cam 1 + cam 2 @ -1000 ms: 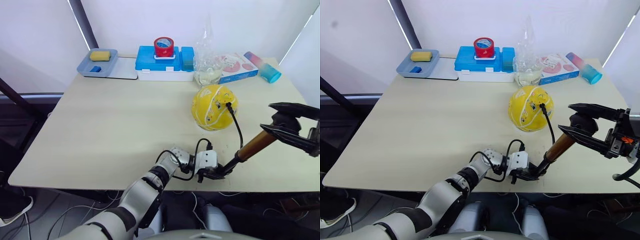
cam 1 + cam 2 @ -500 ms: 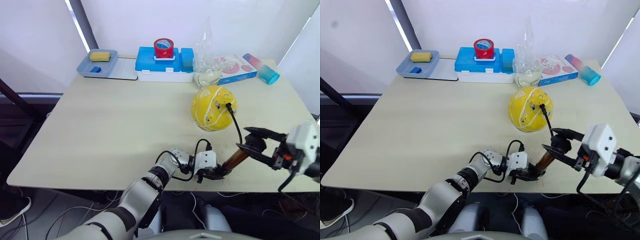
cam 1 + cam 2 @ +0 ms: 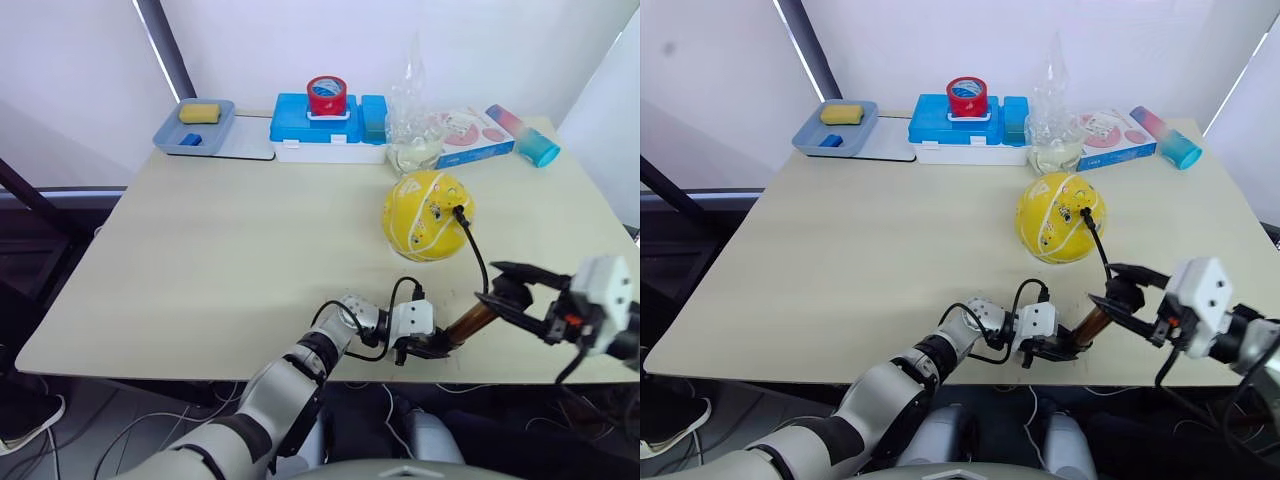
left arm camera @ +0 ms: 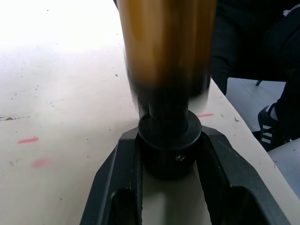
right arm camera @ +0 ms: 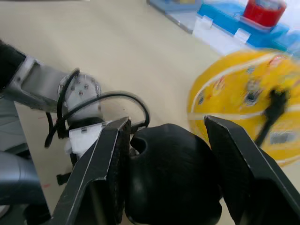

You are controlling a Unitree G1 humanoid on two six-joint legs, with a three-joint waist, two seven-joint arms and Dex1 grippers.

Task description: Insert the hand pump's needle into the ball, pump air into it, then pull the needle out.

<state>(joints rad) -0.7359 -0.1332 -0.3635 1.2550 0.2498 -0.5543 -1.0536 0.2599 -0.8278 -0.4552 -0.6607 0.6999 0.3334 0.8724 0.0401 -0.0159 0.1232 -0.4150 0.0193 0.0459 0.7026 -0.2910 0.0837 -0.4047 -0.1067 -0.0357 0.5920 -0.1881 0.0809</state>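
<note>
On the pale desk, the yellow ball sits right of centre, with the needle on the thin black hose pushed into its right side. Near the front edge, the hand pump leans up and to the right, its copper-brown barrel mostly in plain view below the black handle. At the pump's foot, the left gripper lies low on the desk, its two black fingers clamped on either side of the round black base. At the upper end, the right gripper straddles the black handle, one finger touching it on each side; whether it presses the handle tight cannot be told. Along the far edge stand a blue box with a red tape roll on top, a grey-blue tray holding a yellow sponge to its left, and a clear plastic bag, a printed carton and a teal cup lying on its side to its right.
</note>
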